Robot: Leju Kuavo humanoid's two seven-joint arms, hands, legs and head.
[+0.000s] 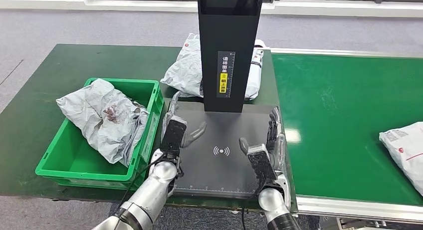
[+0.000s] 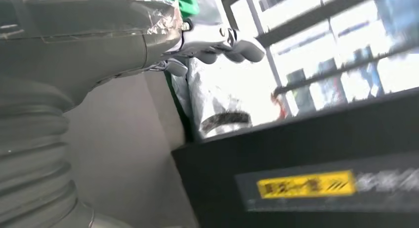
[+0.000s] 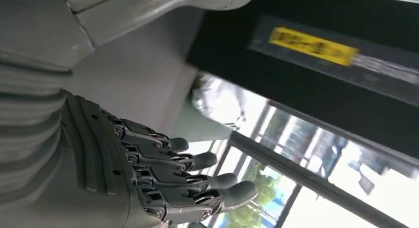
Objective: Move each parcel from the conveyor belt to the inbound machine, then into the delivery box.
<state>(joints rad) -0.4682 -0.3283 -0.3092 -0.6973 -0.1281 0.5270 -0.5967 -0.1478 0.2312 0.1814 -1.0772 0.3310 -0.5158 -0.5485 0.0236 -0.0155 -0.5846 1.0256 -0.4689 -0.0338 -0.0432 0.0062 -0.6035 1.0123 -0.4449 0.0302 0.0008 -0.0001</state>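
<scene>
Both hands, left hand [image 1: 175, 132] and right hand [image 1: 263, 152], hover released over the inbound machine [image 1: 227, 157]. Risk: the belt parcel [image 1: 405, 147] lies well apart; an overextended reach may yield a weak grasp.

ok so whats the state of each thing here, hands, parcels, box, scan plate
left hand: open, holds nothing, over the plate's left edge
right hand: open, holds nothing, over the plate's right edge
scan plate: bare, no parcel on it
green delivery box: holds one crumpled grey parcel
parcel behind the black column: lying on the table, partly hidden
parcel on the conveyor belt: lying flat, untouched, cut off by the picture's edge
</scene>
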